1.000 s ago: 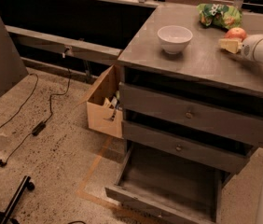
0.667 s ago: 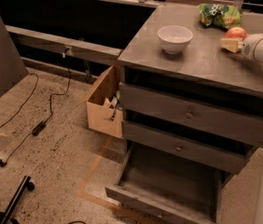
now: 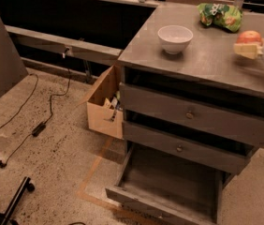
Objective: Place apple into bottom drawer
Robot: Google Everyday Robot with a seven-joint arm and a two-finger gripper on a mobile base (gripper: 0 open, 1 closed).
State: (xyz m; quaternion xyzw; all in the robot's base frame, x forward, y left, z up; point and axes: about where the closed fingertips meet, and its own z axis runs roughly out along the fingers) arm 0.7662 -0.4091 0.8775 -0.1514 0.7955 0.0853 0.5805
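Grey three-drawer cabinet (image 3: 202,67), right half of view, flat top carrying all the loose items. Bottom drawer (image 3: 169,186): lowest tier, pulled well out toward the camera, wide shallow tray, bare board showing, nothing visible inside. Two upper drawers (image 3: 188,114), each with a small round knob, both slightly ajar, contents hidden. Open cardboard box (image 3: 101,102) on the floor against the cabinet's left side, papers or small objects standing in it, not identifiable. White bowl (image 3: 174,39), upright near the left side of the top, no contents seen. Green snack bag (image 3: 220,15), crumpled, at the back of the top. Gripper (image 3: 247,50), sole end effector, entering from the right edge, low over the top's right side, pale tip pointing left; clamped. Apple (image 3: 249,35): round, no long axis to align with, held in the gripper just above the cabinet top at far right, immediately behind the gripper tip and overlapping it in view. Judged route for deposit: from the apple's spot, forward off the front edge, leftward, then well down past both upper fronts into the open tray. Black cable (image 3: 52,104) trailing across the floor at left.
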